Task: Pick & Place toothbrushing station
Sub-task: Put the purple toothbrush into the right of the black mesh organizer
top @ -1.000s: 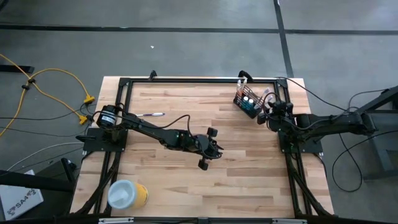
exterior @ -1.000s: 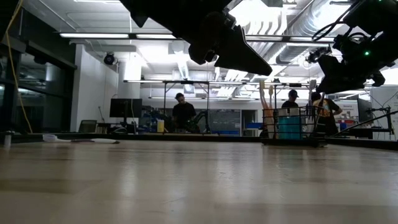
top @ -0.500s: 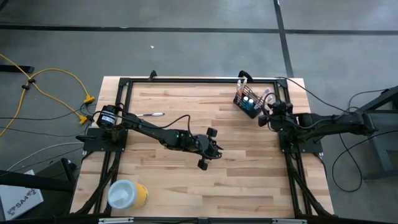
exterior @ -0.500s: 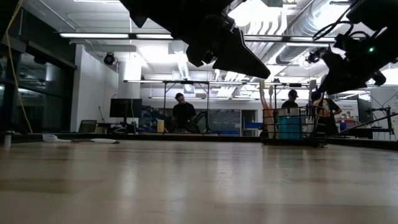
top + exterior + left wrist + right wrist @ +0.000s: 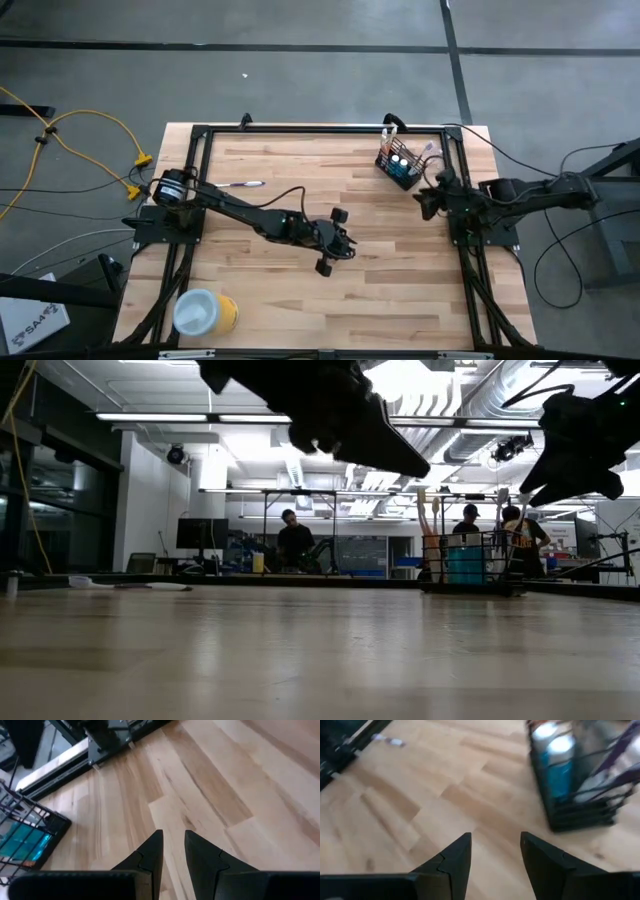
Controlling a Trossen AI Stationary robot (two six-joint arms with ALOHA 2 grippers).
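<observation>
right pincer: empty, its two fingers standing apart with bare wood between them, hanging above the bench just beside the holder
left pincer: empty, fingers only a narrow gap apart, raised over the middle of the bench, well away from the holder; this arm waits
holder: black wire-mesh box standing upright just ahead of the right pincer, near the far right corner of the bench, close to the black frame rail
contents: two blue tubes and pale toothbrushes stand inside the mesh
loose toothbrush: lies flat well apart from both pincers, near the left arm's base
yellow cylinder: upright at the near left corner, far from the work
step: I judge the right pincer sits beside the filled holder with nothing gripped, either about to take hold or just let go; I cannot tell which
next move: reaching the loose toothbrush likely falls to the left arm
room: open wood across the middle; the tight spot is between holder, rail and right arm
</observation>
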